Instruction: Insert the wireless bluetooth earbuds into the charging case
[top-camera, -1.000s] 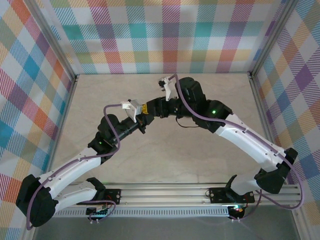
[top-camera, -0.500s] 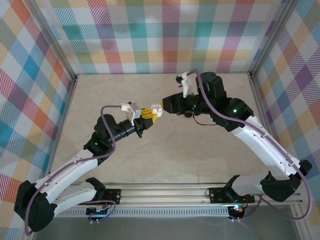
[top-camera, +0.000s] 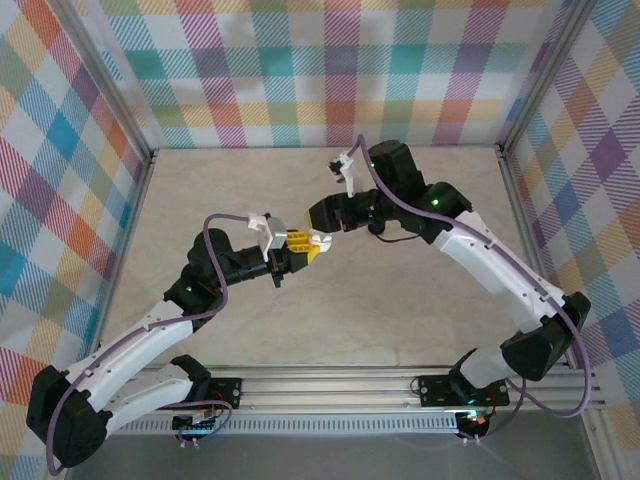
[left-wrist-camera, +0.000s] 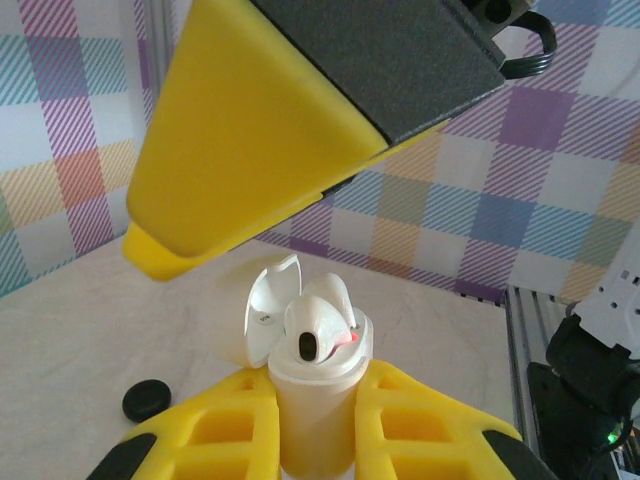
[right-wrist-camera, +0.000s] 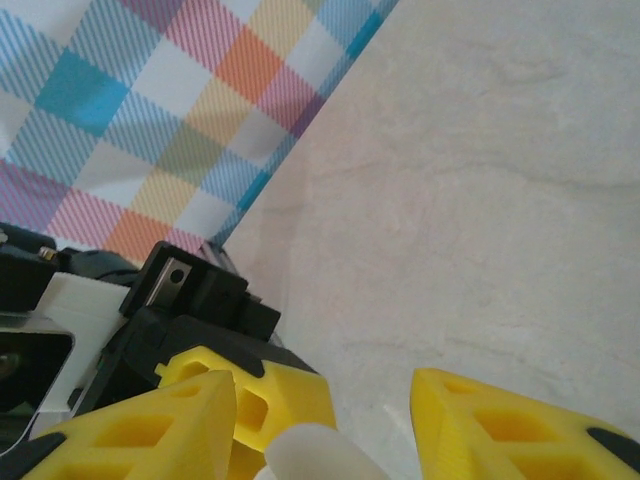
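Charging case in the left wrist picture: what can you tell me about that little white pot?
The charging case is a small white tub of glossy plastic, standing upright and clamped between the yellow fingers of the left gripper. Its hinged lid is flipped open towards the back left. A white earbud sits in the top, showing a dark oval opening with a reddish glow beside it. One finger of the right gripper hangs just above, not touching.

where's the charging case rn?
Held upright in the left claw near the middle of the table, the charging case has its lid open; the open right claw hangs right over it.
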